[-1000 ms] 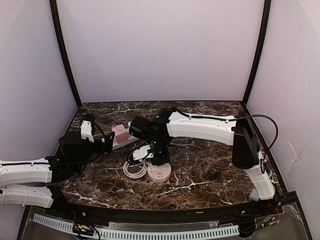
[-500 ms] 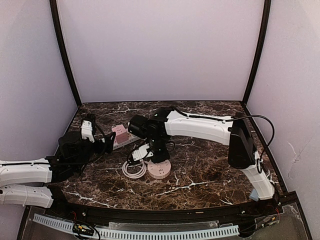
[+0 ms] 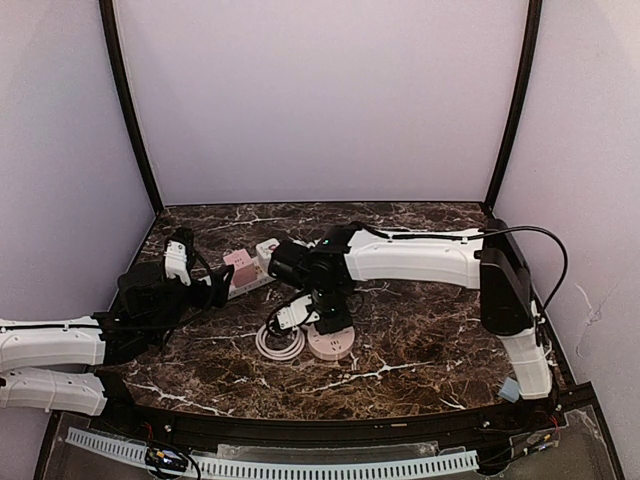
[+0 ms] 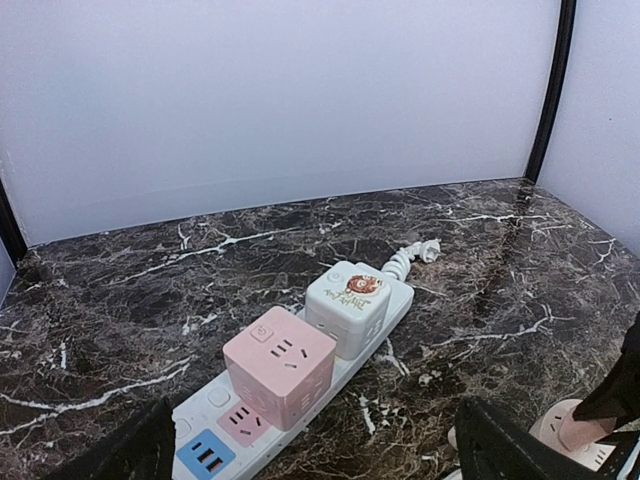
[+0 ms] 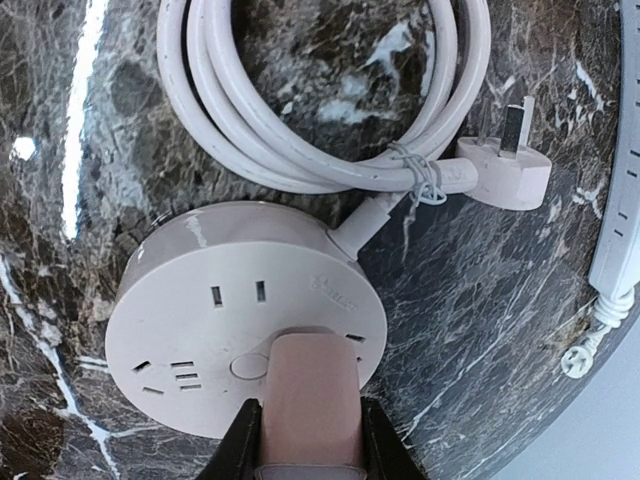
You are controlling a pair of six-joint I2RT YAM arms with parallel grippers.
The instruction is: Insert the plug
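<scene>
My right gripper (image 5: 310, 425) is shut on a pink plug (image 5: 308, 375) that stands against the face of the round pink socket (image 5: 200, 310). Whether its prongs are in the slots is hidden. From above, this gripper (image 3: 325, 312) points down onto the round socket (image 3: 335, 345) at the table's middle. My left gripper (image 4: 315, 460) is open and holds nothing; its fingers straddle the near end of the white power strip (image 4: 215, 440). It (image 3: 215, 290) hovers to the left of the socket, apart from it.
The power strip carries a pink cube adapter (image 4: 280, 365) and a white cube adapter (image 4: 348, 305). The round socket's white cable (image 5: 320, 110) lies coiled beside it, ending in a loose flat plug (image 5: 505, 175). Purple walls enclose the marble table (image 3: 420, 330).
The right arm has swung slightly right, and the round socket with its coiled cable has shifted right with it. The left arm has stayed put.
</scene>
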